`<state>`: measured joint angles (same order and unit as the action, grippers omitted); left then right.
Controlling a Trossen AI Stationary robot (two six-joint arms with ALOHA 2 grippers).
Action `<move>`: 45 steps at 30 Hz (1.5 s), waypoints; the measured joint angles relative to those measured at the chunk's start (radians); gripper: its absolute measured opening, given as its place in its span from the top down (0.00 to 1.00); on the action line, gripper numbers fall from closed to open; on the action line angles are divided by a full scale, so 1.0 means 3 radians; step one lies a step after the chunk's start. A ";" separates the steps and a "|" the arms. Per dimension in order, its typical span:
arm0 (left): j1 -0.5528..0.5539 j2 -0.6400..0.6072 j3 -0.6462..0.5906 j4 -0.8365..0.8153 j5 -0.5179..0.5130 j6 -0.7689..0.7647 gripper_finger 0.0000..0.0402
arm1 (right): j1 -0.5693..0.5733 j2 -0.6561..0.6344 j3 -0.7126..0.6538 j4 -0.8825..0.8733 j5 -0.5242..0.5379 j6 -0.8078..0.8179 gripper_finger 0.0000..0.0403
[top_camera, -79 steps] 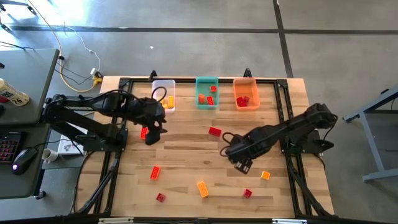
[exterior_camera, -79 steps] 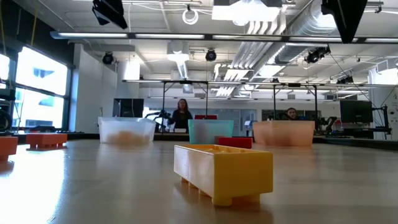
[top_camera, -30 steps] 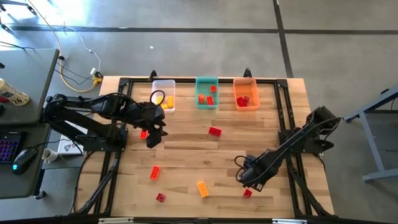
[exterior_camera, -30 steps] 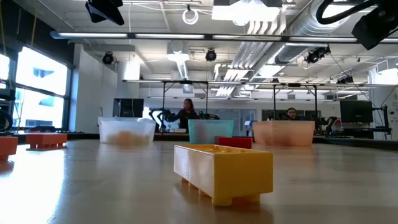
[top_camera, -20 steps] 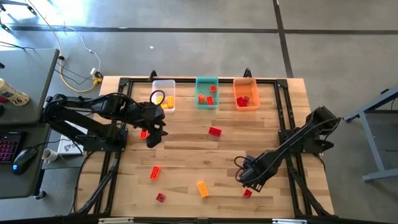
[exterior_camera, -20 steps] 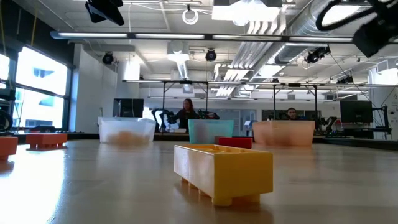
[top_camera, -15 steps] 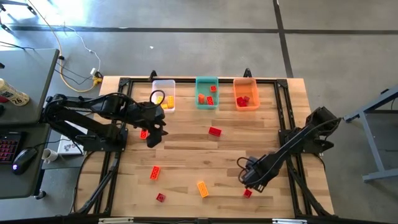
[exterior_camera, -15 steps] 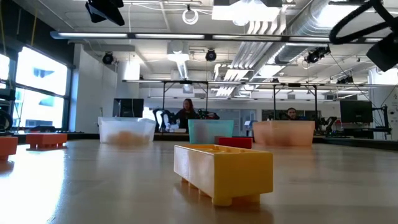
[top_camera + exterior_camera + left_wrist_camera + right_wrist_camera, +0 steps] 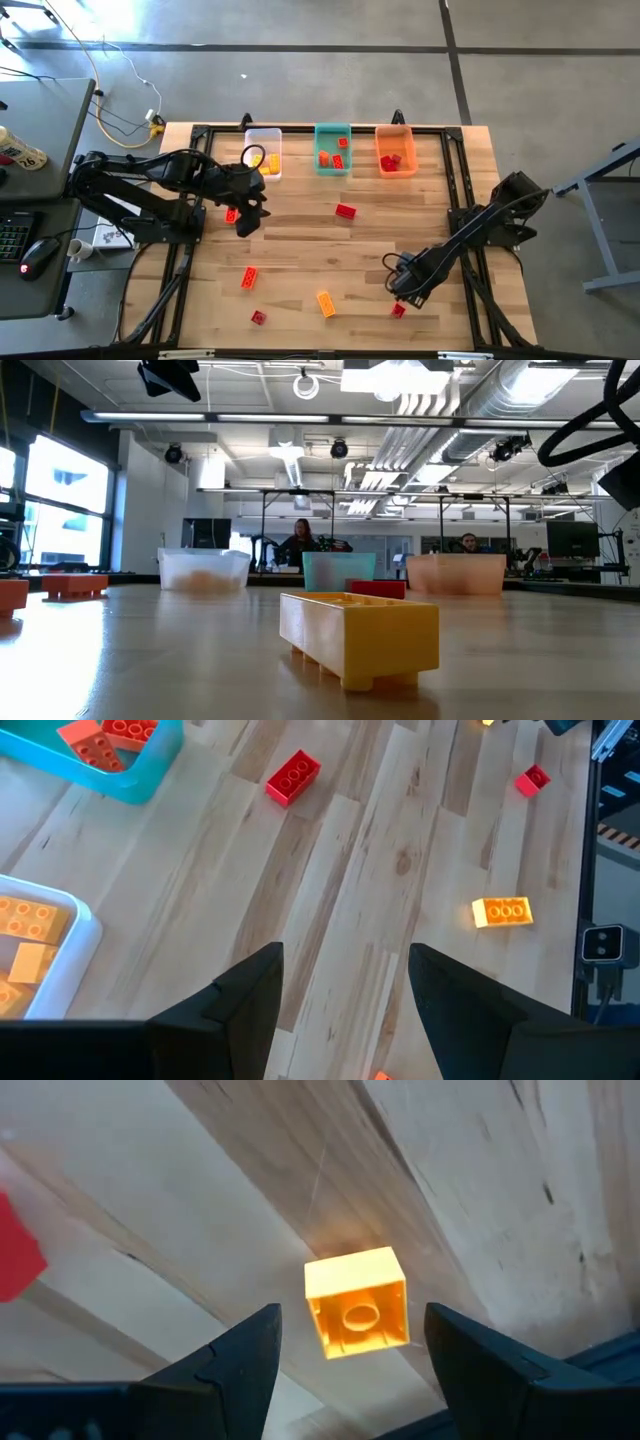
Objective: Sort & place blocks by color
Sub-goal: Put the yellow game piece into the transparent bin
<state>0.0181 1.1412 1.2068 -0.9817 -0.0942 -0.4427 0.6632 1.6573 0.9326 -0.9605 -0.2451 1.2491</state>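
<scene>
My right gripper (image 9: 404,290) hangs open, pointing down over a small yellow block (image 9: 357,1315) that lies on the wood near the table's right front; its fingers stand on either side of the block, apart from it. A small red block (image 9: 398,310) lies just nearer. My left gripper (image 9: 243,222) waits open above the table's left middle, a red block (image 9: 231,213) beside it. Loose blocks lie flat on the table: red (image 9: 345,210), red-orange (image 9: 249,277), red (image 9: 259,317) and orange (image 9: 325,302).
Along the far edge stand a clear bin (image 9: 263,150) with yellow blocks, a teal bin (image 9: 333,148) with red-orange ones and an orange bin (image 9: 394,150) with red ones. A dark frame (image 9: 455,200) borders the table. People sit far behind the table (image 9: 297,540).
My right gripper has sunk toward the small yellow block, drifting slightly to the table's near right, and has stayed open. The blocks lie where they were.
</scene>
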 joint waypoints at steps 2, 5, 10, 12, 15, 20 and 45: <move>0.0000 0.0000 0.0000 -0.0001 -0.0013 0.0000 0.50 | 0.0000 0.0000 -0.0057 0.0056 -0.0006 0.0001 0.42; 0.0000 0.0000 0.0000 0.0000 -0.0025 0.0000 0.50 | 0.0000 0.0001 -0.0135 0.0119 -0.0052 0.0033 0.42; 0.0000 0.0000 0.0000 0.0000 -0.0025 0.0001 0.50 | -0.0006 0.0003 -0.0157 0.0151 -0.0098 0.0037 0.47; 0.0000 0.0000 0.0000 0.0000 -0.0025 0.0001 0.50 | -0.0007 0.0003 -0.0156 0.0153 -0.0099 0.0038 0.53; 0.0000 0.0000 0.0000 -0.0001 -0.0053 0.0000 0.50 | -0.0030 0.0003 -0.0157 0.0153 -0.0156 0.0037 0.63; 0.0000 0.0000 0.0000 -0.0001 -0.0087 0.0001 0.50 | -0.0101 0.0003 -0.0154 0.0151 -0.0237 0.0036 0.78; 0.0004 0.0000 0.0000 -0.0001 -0.0085 0.0247 0.50 | -0.0732 0.0001 0.0895 0.0155 0.0573 -0.0191 0.80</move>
<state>0.0193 1.1412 1.2068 -0.9819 -0.1196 -0.3686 0.4436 1.6577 1.2011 -0.9141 -0.0733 1.1920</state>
